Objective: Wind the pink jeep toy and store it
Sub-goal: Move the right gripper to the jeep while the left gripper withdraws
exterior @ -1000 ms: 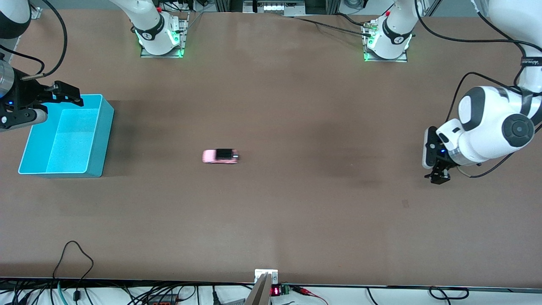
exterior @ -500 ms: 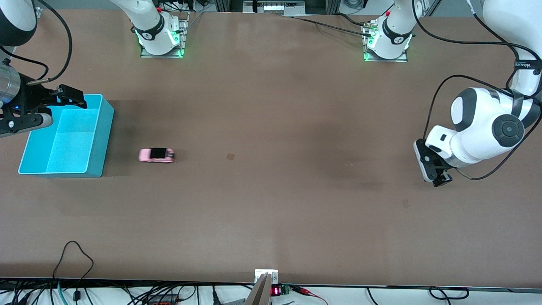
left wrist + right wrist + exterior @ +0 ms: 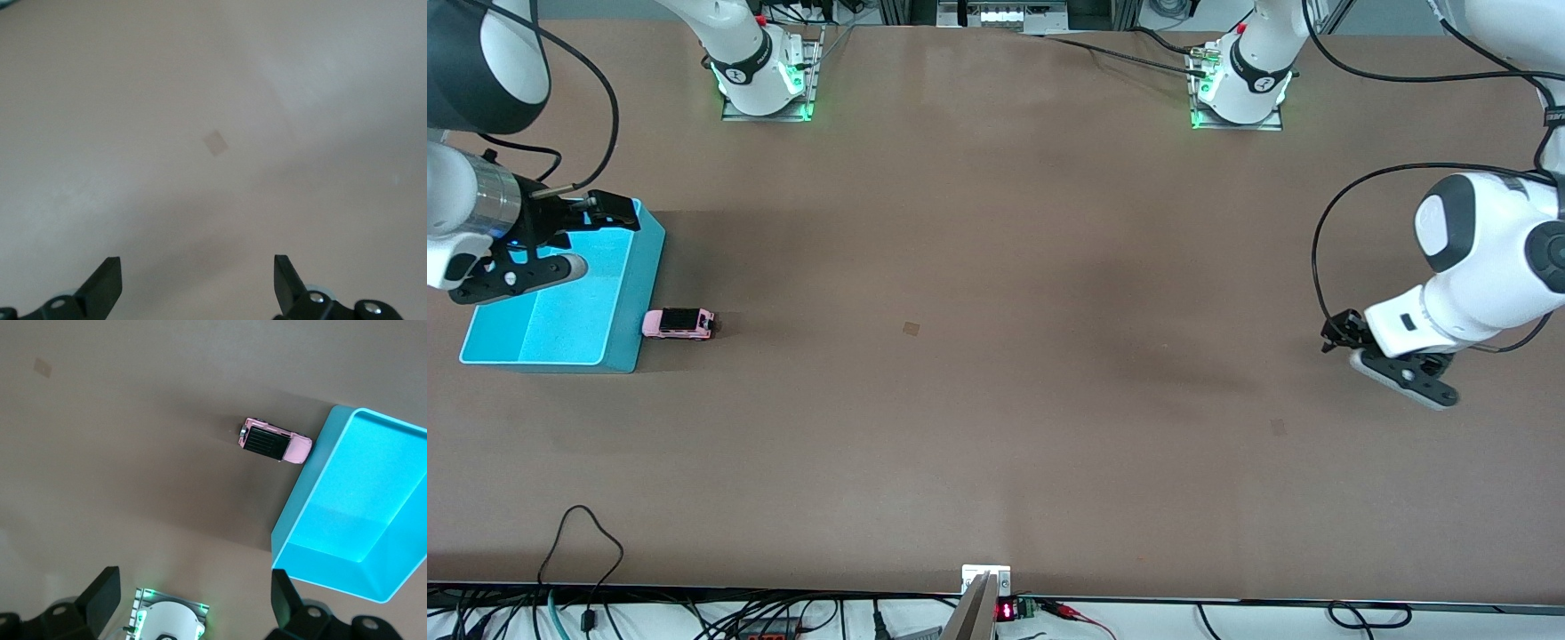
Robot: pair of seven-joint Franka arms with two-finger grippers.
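Pink jeep toy [image 3: 679, 323] sits on the brown table [image 3: 996, 373], its nose touching the cyan bin's [image 3: 627, 333] outer wall. You have the right gripper [image 3: 574, 233] over that bin, fingers spread and empty. Your left gripper [image 3: 1343, 336] hangs over bare table at its own end, also spread wide, holding nothing.

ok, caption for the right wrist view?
Pink jeep toy on the table, nose against the cyan bin; right pincer open above.
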